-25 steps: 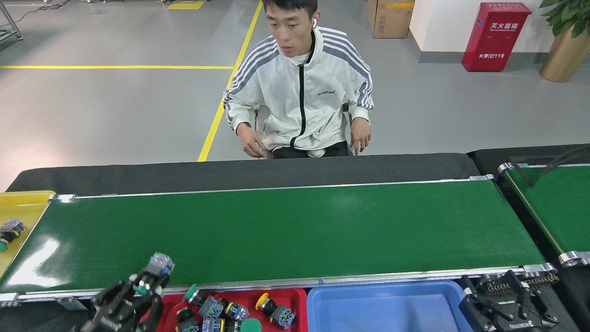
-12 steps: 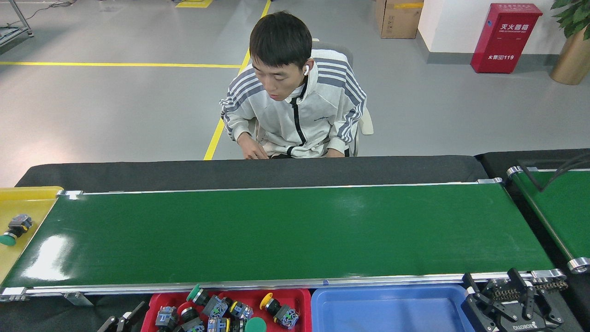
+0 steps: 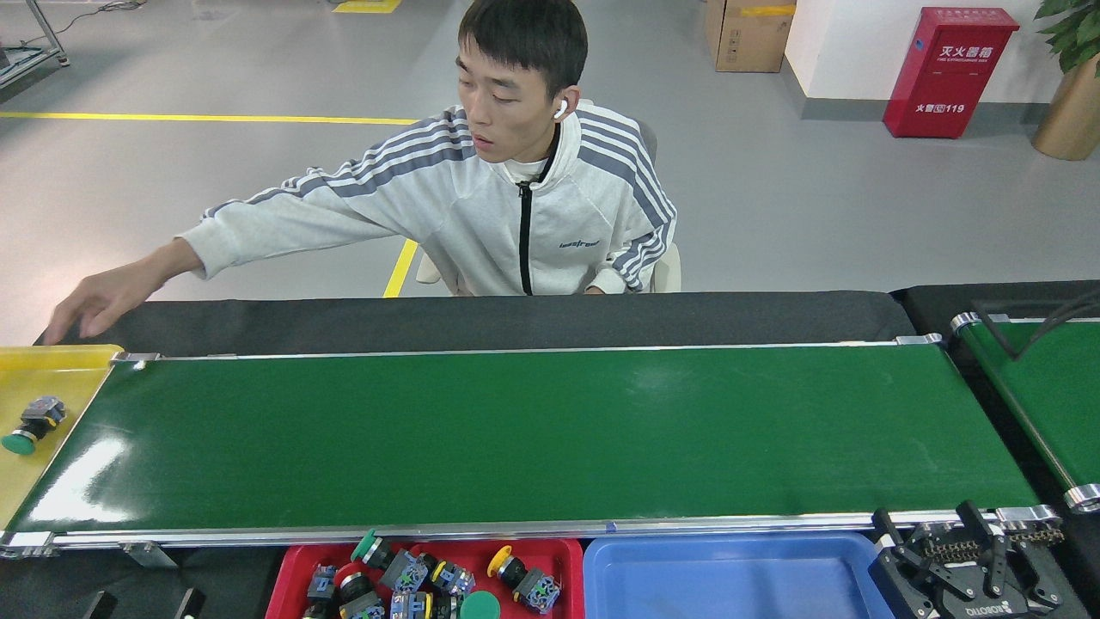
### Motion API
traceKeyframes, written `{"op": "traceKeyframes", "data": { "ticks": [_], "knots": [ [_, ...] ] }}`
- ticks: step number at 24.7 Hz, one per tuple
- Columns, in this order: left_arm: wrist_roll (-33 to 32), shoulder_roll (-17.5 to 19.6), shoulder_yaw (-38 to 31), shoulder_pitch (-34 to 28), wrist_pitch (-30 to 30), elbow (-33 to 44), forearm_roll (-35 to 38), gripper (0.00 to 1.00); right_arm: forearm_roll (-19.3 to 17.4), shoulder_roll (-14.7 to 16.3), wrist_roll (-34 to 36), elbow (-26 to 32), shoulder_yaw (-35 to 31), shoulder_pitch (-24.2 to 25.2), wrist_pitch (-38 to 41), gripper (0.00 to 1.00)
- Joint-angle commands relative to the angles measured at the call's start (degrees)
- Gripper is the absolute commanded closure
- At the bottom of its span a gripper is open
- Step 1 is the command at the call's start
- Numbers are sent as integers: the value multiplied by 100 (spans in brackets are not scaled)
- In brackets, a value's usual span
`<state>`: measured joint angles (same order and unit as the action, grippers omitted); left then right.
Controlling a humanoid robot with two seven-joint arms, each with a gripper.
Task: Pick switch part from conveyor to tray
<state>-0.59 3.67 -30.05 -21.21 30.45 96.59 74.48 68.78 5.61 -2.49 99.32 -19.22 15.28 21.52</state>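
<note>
Green conveyor (image 3: 533, 434) lies bare between a seated person (image 3: 516, 198) and the red tray (image 3: 567, 559) of switch parts (image 3: 404, 576) at bottom left, nearer the left gripper (image 3: 142, 604), whose jaw state I cannot tell; right gripper (image 3: 962, 572) spread empty.

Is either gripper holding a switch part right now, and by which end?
No. The right gripper is open and empty; only a sliver of the left arm shows, with no part in it.

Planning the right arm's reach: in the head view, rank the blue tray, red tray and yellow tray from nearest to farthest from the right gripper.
1. Blue tray, just left of the right gripper.
2. Red tray, bottom centre.
3. Yellow tray, far left.
</note>
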Motion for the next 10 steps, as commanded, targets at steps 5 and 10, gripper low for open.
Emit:
{"op": "traceKeyframes", "data": {
  "ticks": [5,10],
  "knots": [
    [279,55,-27,135,-31,97,612,0,-23,45,46,123,-64,89,19,0],
    [402,29,-19,285,-48,88,709,0,-23,19,11,114,-73,107,-43,0]
  ]
}}
